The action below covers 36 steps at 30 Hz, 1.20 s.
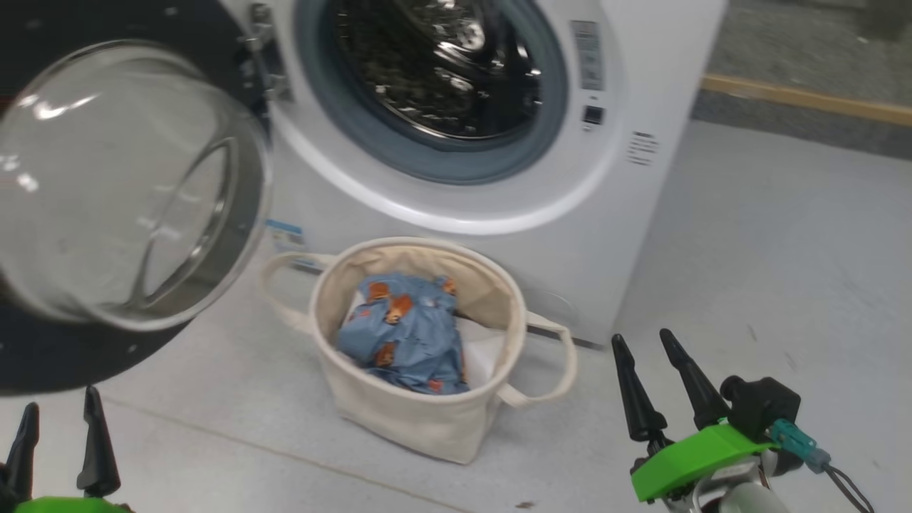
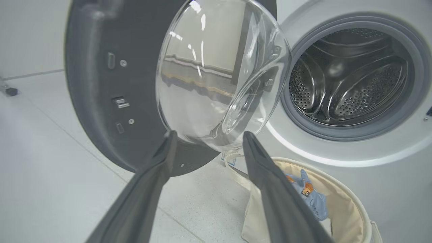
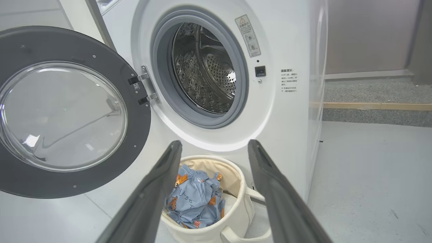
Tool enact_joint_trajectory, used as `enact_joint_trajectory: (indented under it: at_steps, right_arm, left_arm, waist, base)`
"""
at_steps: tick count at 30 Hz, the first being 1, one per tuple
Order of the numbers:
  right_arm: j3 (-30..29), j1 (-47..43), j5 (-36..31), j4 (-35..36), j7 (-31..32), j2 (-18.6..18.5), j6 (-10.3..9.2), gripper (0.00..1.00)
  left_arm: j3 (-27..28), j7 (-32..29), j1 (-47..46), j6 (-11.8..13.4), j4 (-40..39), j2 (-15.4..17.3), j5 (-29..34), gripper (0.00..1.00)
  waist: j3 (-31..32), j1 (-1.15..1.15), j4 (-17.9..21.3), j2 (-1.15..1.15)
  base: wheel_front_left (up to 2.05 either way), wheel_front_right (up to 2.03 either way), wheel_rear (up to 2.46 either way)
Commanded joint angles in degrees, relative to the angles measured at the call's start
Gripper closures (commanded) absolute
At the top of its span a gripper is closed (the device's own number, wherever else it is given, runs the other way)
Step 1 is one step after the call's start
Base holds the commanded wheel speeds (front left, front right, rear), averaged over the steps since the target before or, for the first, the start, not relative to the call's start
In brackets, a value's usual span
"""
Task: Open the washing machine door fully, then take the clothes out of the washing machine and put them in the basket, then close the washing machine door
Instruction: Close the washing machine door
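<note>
The clothes [image 1: 406, 335] lie crumpled in the basket [image 1: 427, 420], which stands on the pale grey floor [image 1: 769, 249] just in front of the washing machine [image 1: 641, 85], below its drum opening. The washing machine door [image 1: 121, 185] hangs wide open at the left. The left gripper [image 1: 60, 399] and right gripper [image 1: 643, 336] hover with fingers spread, holding nothing. A wood-coloured strip [image 1: 805, 96] edges the floor at the right.

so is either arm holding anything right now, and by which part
Nothing is held. The jaws of the left gripper and the right gripper stand open and empty, clear of the clothes lying in the basket.
</note>
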<state>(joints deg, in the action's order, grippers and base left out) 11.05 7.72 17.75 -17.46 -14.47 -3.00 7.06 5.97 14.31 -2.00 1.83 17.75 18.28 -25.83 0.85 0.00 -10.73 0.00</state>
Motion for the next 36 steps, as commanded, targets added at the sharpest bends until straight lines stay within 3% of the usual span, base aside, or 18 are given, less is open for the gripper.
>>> enact_joint_trajectory:
  at_steps: [1, 8, 15, 30, 36]
  right_arm:
    - [1.5, 0.6, 0.2, 1.5, -0.5, 0.1, 0.43, 0.0]
    - [2.1, -0.2, 1.2, 1.5, -0.5, 0.1, 0.43, 0.0]
    - [2.7, 0.0, 1.3, 1.6, -0.5, 0.1, 0.43, 0.0]
    - [6.0, 5.9, -0.4, -0.3, -0.5, -1.2, 0.43, 0.0]
    - [7.8, 7.1, 0.1, -1.1, -0.5, -1.6, 0.43, 0.0]
  left_arm:
    - [2.6, 0.7, -1.5, 0.3, -2.0, 1.4, 0.3, 0.0]
    - [1.4, -0.3, -1.5, 0.5, -2.8, 1.4, 0.5, 0.0]
    - [-0.3, -1.4, -3.0, 0.7, -3.4, 0.9, 0.7, 0.0]
    - [0.6, 0.1, -4.9, 1.8, -5.2, -2.5, -0.8, 0.0]
    - [3.6, 0.5, -4.9, 0.8, -5.5, -3.3, -3.2, 0.0]
  waist:
    - [0.9, 0.0, -3.1, 0.0]
    - [2.3, 0.0, -11.0, 0.0]
    - [1.7, 0.0, -16.1, 0.0]
    - [-5.6, 0.0, -18.4, 0.0]
    - [-6.2, 0.0, -18.5, 0.0]
  base:
    - [0.0, 0.0, 0.0]
    - [0.0, 0.0, 0.0]
    - [0.0, 0.0, 0.0]
    - [0.0, 0.0, 0.0]
    - [0.0, 0.0, 0.0]
